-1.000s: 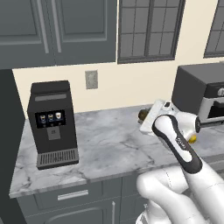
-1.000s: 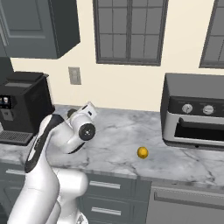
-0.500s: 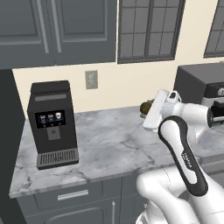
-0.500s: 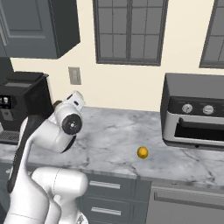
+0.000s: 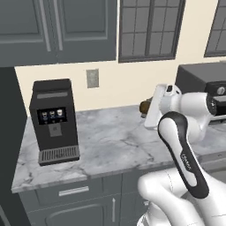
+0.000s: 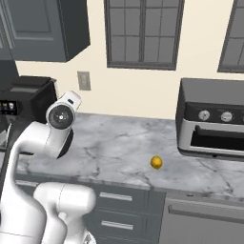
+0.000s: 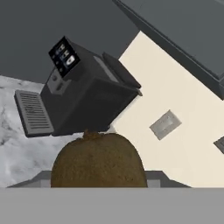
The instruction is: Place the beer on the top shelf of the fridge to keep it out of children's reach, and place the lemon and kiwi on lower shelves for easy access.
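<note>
A brown oval kiwi (image 7: 97, 159) sits between my fingertips at the bottom of the hand view, and my gripper (image 7: 98, 180) is shut on it. From the left base view the kiwi (image 5: 144, 107) pokes out of the hand's left end, held in the air above the marble counter (image 5: 110, 141). My gripper (image 5: 148, 109) points left toward the coffee machine. A small yellow-orange lemon (image 6: 156, 162) lies on the counter in front of the toaster oven. The dark grey fridge (image 5: 6, 132) stands at the far left, its side toward me. Its shelves and the beer are out of view.
A black coffee machine (image 5: 54, 120) stands on the counter's left end, beside the fridge. A grey toaster oven (image 6: 212, 121) with knobs occupies the right end. Dark wall cabinets (image 5: 57, 28) hang overhead, windows and a wall socket (image 5: 92, 78) behind. Drawers run under the counter.
The arm has swung left with the kiwi in its gripper, and the hand has turned toward the coffee machine. The lemon has not moved.
</note>
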